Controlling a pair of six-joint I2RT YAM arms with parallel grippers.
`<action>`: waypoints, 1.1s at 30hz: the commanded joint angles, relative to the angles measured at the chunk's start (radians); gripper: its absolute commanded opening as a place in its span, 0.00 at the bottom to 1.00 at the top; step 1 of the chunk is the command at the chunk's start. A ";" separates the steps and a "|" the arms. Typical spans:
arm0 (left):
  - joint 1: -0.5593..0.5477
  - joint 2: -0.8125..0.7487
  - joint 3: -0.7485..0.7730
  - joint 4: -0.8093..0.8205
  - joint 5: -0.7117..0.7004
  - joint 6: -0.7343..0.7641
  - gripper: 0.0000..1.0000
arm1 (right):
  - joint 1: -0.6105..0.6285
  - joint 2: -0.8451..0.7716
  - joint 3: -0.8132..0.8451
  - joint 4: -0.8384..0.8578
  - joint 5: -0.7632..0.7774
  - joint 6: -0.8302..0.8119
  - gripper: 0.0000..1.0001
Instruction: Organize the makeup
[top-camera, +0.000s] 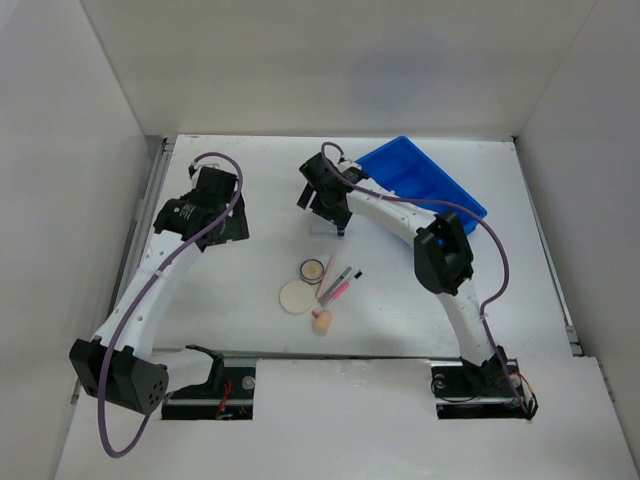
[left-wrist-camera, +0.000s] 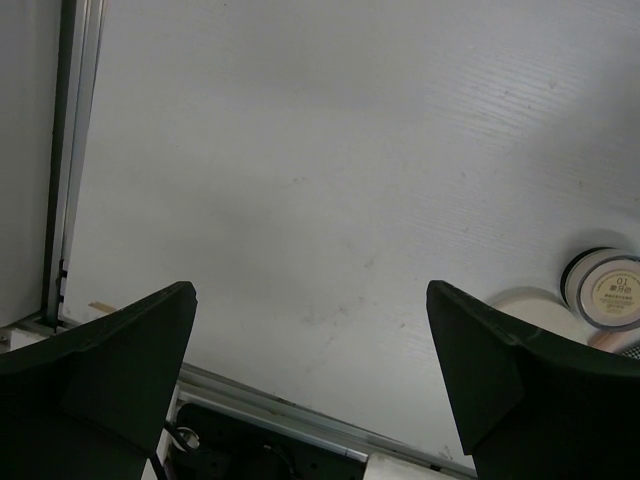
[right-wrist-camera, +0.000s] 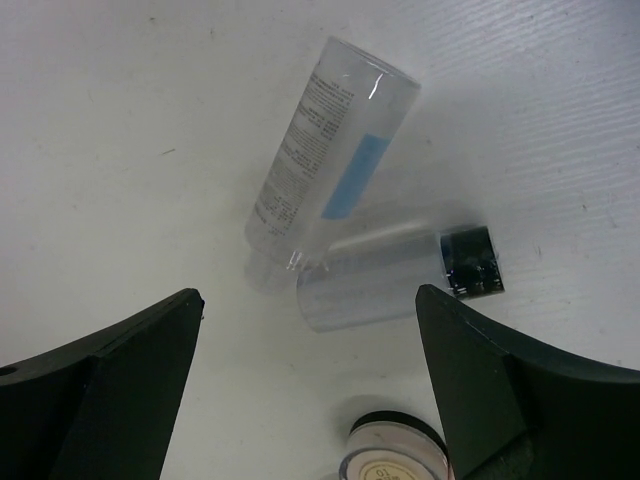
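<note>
The makeup lies in the middle of the table: a round compact (top-camera: 312, 269), a cream round puff (top-camera: 296, 297), slim pink and black pencils (top-camera: 337, 285) and a peach sponge (top-camera: 322, 321). In the right wrist view, two clear tubes lie touching: one with a blue label (right-wrist-camera: 330, 170), and one with a dark cap (right-wrist-camera: 385, 275). My right gripper (right-wrist-camera: 308, 295) is open above them, with the compact (right-wrist-camera: 395, 455) near the bottom edge; from above, the gripper (top-camera: 330, 222) partly hides the tubes. My left gripper (left-wrist-camera: 310, 290) is open and empty over bare table (top-camera: 225, 228).
A blue divided tray (top-camera: 420, 180) lies at the back right, close behind the right arm. White walls enclose the table on three sides. A metal rail (left-wrist-camera: 60, 180) runs along the left edge. The compact (left-wrist-camera: 605, 285) and puff (left-wrist-camera: 525, 300) show at the left wrist view's right edge.
</note>
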 joint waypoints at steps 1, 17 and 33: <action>-0.002 -0.042 0.021 -0.019 -0.031 0.002 1.00 | -0.009 0.034 0.076 -0.019 0.025 0.029 0.94; -0.002 -0.042 0.039 -0.056 -0.018 0.002 1.00 | -0.048 0.224 0.292 -0.065 0.057 0.035 0.85; -0.002 -0.042 0.049 -0.065 -0.041 0.002 1.00 | -0.048 0.276 0.345 -0.027 0.034 -0.032 0.56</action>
